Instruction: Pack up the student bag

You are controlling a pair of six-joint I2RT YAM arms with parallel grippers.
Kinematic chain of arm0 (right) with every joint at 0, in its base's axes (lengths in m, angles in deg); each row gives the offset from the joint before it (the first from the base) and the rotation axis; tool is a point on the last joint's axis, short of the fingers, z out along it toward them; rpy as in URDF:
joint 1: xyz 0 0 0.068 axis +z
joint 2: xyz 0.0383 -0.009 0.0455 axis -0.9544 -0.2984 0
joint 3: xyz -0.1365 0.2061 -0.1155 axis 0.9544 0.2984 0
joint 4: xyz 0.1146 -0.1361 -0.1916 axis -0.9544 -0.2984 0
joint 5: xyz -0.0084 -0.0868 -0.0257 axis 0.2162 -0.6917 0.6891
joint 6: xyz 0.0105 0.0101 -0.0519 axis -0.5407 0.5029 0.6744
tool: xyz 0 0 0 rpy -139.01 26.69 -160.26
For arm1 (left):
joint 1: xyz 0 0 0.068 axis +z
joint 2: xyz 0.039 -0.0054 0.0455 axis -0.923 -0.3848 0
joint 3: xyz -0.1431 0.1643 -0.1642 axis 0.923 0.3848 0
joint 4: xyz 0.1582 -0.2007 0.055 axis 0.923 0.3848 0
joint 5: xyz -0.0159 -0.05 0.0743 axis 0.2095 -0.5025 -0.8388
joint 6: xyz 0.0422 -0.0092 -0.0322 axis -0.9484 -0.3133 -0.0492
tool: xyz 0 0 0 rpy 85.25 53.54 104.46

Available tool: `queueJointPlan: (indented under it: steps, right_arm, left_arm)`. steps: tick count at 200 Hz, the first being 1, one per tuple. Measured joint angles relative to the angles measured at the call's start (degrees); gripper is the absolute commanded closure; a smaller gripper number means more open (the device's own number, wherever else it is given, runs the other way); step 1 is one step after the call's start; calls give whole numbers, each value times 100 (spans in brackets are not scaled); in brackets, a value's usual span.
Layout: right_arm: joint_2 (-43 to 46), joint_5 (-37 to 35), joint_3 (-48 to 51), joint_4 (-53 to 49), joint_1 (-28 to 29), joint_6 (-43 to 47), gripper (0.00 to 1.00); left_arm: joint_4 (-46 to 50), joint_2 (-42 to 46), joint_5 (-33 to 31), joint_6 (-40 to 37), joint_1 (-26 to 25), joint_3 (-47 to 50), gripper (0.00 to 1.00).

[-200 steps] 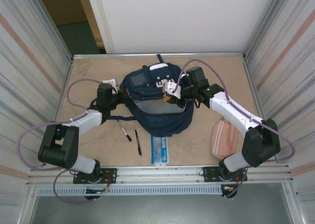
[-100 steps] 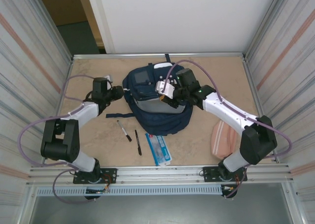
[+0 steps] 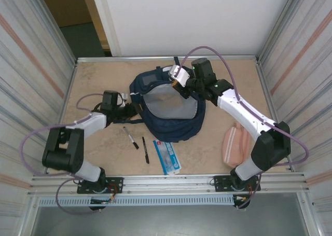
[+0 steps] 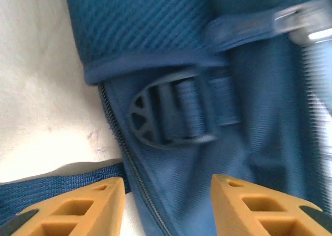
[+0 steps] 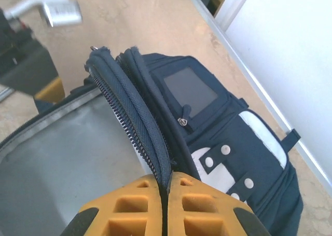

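Right gripper (image 5: 167,183) pinches the zippered flap edge of the student bag (image 3: 171,119), which lies mid-table (image 3: 93,142) with its grey lining exposed. Left gripper (image 4: 166,183) hangs with fingers apart at the bag's side, by a blurred buckle (image 4: 171,114); the frame's bottom edge cuts off both fingers.

Robotics laboratory test cell. We identify it by the beige stone-patterned tabletop (image 3: 98,78) edged with grey aluminium rails (image 3: 171,180), the striped, curtain-like side walls (image 3: 31,65), the plain white back panel (image 3: 192,18), and the white-and-black robot arms (image 3: 244,114) bolted at the near edge
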Motion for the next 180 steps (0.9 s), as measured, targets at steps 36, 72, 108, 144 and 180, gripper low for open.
queueJointPlan:
  steps: [36,72,108,144,180]
  right_arm:
    - [-136,-129,-393,-85,-28,13,100]
    - [-173,-291,-431,-175,-140,39,100]
    - [-168,-361,-345,-190,-63,44,100]
    - [-181,-376,170,-131,295,4,100]
    - [-223,-369,640,-9,525,9,100]
  left_arm:
    - [-186,-1215,354,299,-328,-726,61]
    - [-240,-2013,407,422,-424,-1814,64]
    - [-238,-2199,271,376,-214,-2328,63]
    - [-417,-1878,184,446,160,-1552,60]
    - [173,-798,-9,131,140,-612,58]
